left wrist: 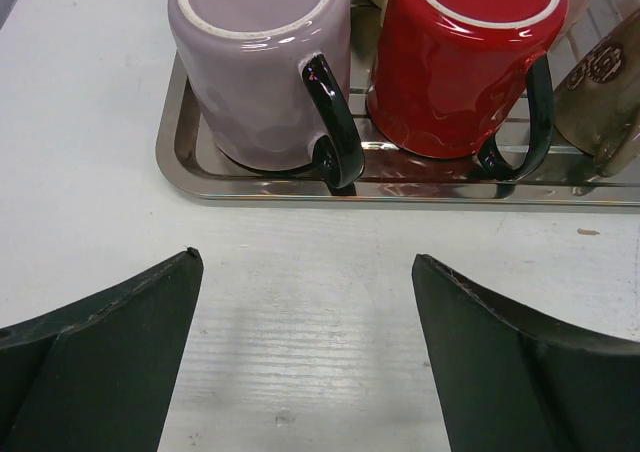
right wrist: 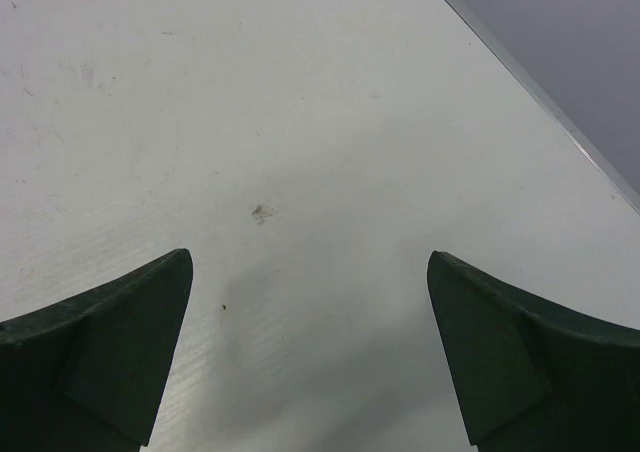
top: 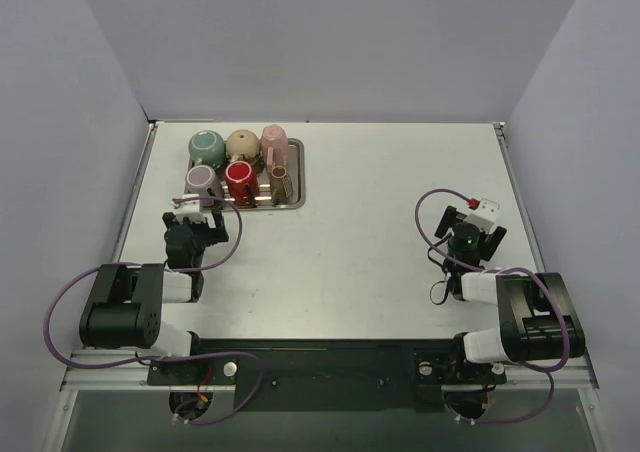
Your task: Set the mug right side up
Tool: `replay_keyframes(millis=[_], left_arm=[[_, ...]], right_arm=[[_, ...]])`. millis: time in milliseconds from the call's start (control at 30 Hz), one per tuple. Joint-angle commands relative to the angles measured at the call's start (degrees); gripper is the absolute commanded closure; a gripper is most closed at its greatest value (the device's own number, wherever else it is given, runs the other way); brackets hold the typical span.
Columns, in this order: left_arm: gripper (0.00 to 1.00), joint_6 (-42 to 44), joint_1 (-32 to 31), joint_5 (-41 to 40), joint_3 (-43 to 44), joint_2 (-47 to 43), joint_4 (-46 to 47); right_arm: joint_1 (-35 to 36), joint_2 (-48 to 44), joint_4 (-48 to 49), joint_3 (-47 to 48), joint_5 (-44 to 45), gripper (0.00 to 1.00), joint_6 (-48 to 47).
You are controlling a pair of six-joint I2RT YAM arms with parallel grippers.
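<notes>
Several mugs stand upside down on a steel tray (top: 297, 172) at the back left. The nearest are a lilac mug (left wrist: 262, 62) with a black handle and a red mug (left wrist: 465, 57) with a black handle; in the top view they show as lilac (top: 201, 180) and red (top: 239, 178). Behind them are a green mug (top: 207, 148), a tan mug (top: 243, 144) and a pink mug (top: 275, 142). My left gripper (left wrist: 305, 272) is open and empty, just in front of the tray, facing the lilac mug. My right gripper (right wrist: 310, 267) is open and empty over bare table at the right.
A brown mug (left wrist: 605, 97) lies at the tray's (left wrist: 400, 187) right end. The table's right edge (right wrist: 540, 92) runs close to my right gripper (top: 468, 222). Grey walls enclose the table on three sides.
</notes>
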Motion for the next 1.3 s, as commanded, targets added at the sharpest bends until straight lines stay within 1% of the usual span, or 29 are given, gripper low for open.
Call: replay_keyframes(millis=[0,167,233,267,300,333,367,400,433,467,500,567,600,667,733,767,800,833,900,967,1000,1067,1167,1200,1267], left_arm=[[0.03,-0.76,-0.26,-0.49,0.96,-0.31,4.03],[0.03,-0.76,-0.26,-0.49,0.96,-0.49,3.94],[0.03,-0.5,-0.26,0.39,0.97,-0.49,4.29],[0.03,0.03,-0.08,2.13,1.14,-1.36,3.6],[0.03,0.29,-0.08,2.84,2.97,-2.76,-1.11],[0.03,0.65,0.01,4.68,4.46,-6.08,-6.46],[0.03,1.17,-0.08,7.22,9.09,-9.51,-16.87],[0.05,1.7,-0.17,8.64,11.84,-10.76,-21.24],[0.11,1.79,-0.6,13.0,16.39,-12.16,-30.33],[0.12,1.7,-0.96,14.79,19.04,-12.52,-33.9],[0.13,0.92,-1.74,16.2,23.68,-12.53,-41.07],[0.17,-0.22,-1.84,17.87,28.62,-11.31,-47.27],[0.19,0.03,-1.84,17.79,29.78,-10.69,-48.6],[0.24,3.19,-1.84,17.8,33.65,-7.97,-52.12],[0.34,2.76,-1.84,13.06,38.74,-4.19,-56.07],[0.39,1.54,-1.66,8.43,42.15,-1.74,-61.31],[0.4,0.74,-1.49,6.65,44.71,-0.59,-63.01],[0.41,-0.31,-1.31,3.93,45.26,0.73,-64.77],[0.41,-2.41,-1.49,0.58,44.04,1.27,-63.3],[0.46,-5.92,-2.36,-2.85,41.58,1.62,-60.05],[0.47,-6.64,-3.06,-5.04,40.18,1.8,-56.99],[0.46,-7.79,-4.2,-7.68,38.68,3.72,-54.17],[0.46,-9.89,-4.39,-11.99,39.72,7.24,-53.45],[0.46,-10.51,-4.13,-14.87,41.29,8.81,-54.06],[0.46,-10.34,-4.21,-16.56,42.88,11.01,-54.07]], right_arm=[[0.47,-0.91,1.05,1.53,-0.07,0.02,-0.23],[0.47,-1.09,1.48,1.35,0.19,0.02,-0.23],[1.08,-2.66,-2.27,2.49,3.0,0.02,0.38],[1.87,-4.41,-4.03,2.93,5.35,0.02,0.47],[2.13,-5.38,-8.05,4.15,6.07,0.02,0.47],[2.75,-6.7,-9.92,5.21,7.04,0.02,0.47],[3.1,-7.15,-12.46,5.92,7.74,0.02,0.21],[3.8,-7.24,-13.36,6.71,8.27,0.02,0.04],[4.24,-7.33,-14.76,7.24,9.06,0.02,-0.31],[5.03,-6.8,-15.21,8.02,9.59,0.02,-0.58],[5.47,-6.45,-15.65,8.29,10.38,0.02,-1.1],[6.27,-5.05,-16.09,9.17,11.26,0.02,-1.89],[6.79,-4.34,-16.35,9.87,11.62,0.02,-1.9],[7.06,-3.9,-18.02,10.84,12.32,0.02,-1.9],[7.15,-3.81,-18.55,11.02,12.32,0.02,-1.72],[7.15,-3.9,-18.55,10.93,12.5,0.02,-1.72],[7.15,-4.07,-18.55,10.93,12.67,0.02,-1.46],[7.15,-3.99,-18.73,11.02,12.85,0.02,-1.55],[7.23,-3.64,-19.43,11.72,12.68,0.02,-1.46],[7.15,-3.11,-20.57,12.34,12.59,0.03,-1.37],[7.23,-3.11,-21.01,12.6,12.67,0.03,-1.28],[7.24,-2.76,-21.27,12.69,12.76,0.03,-1.2],[7.32,-2.84,-21.19,12.6,12.85,0.03,-1.2],[7.32,-2.84,-21.19,12.69,12.76,0.03,-1.2],[7.32,-2.76,-21.19,12.6,12.67,0.03,-1.2]])
